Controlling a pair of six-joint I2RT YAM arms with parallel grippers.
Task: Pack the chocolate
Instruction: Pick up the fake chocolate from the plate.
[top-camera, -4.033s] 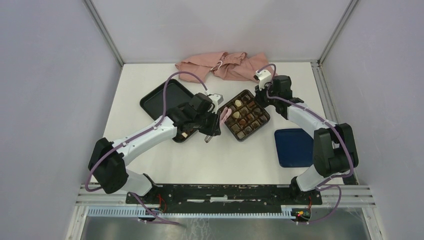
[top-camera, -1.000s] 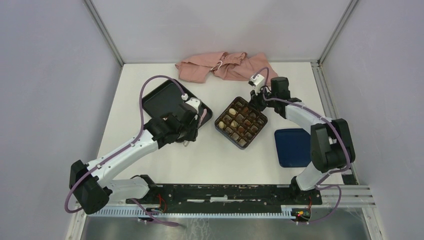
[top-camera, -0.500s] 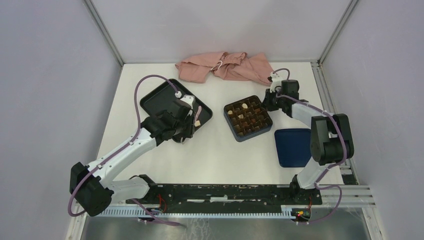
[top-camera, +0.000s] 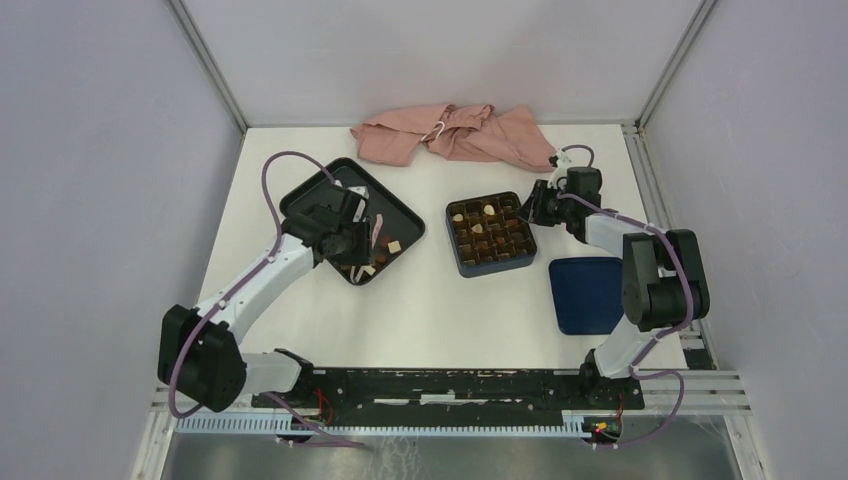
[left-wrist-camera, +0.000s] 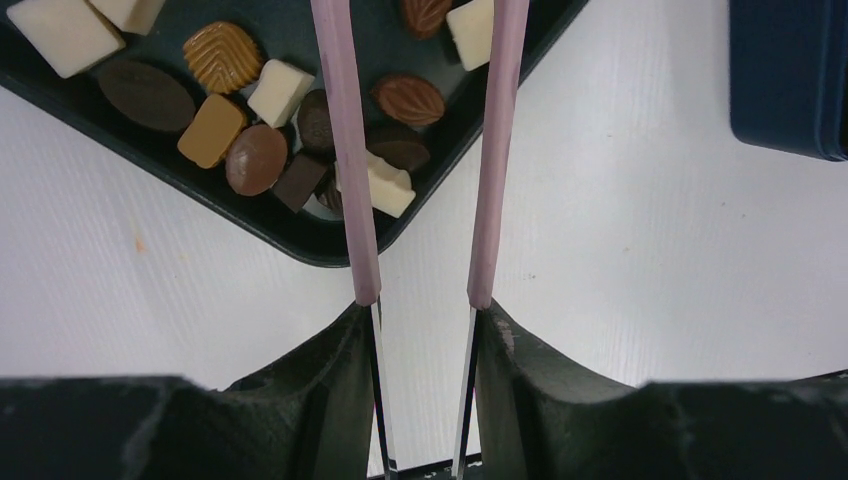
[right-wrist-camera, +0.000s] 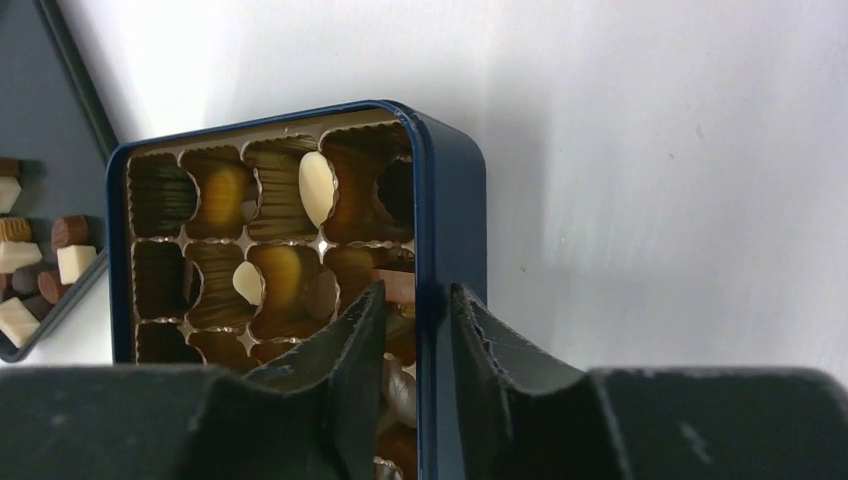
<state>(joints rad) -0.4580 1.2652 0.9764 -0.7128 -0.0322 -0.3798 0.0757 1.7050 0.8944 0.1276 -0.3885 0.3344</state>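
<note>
Loose chocolate in dark, light brown and white pieces lies in the near corner of the black tray; more chocolate sits in the gridded insert of the dark blue box. My left gripper hangs over the tray, and its long pink fingers stand apart with nothing between them. My right gripper straddles the box's right wall, and a thin gap shows on each side of it. In the top view the right gripper is at the box's far right corner.
A dark blue lid lies flat to the right of the box, near the right arm. A crumpled pink cloth stretches along the back of the table. The box's corner shows at the upper right of the left wrist view.
The right jaws have parted off the box wall after swinging the box square to the table. The left arm has drawn back left over the tray.
</note>
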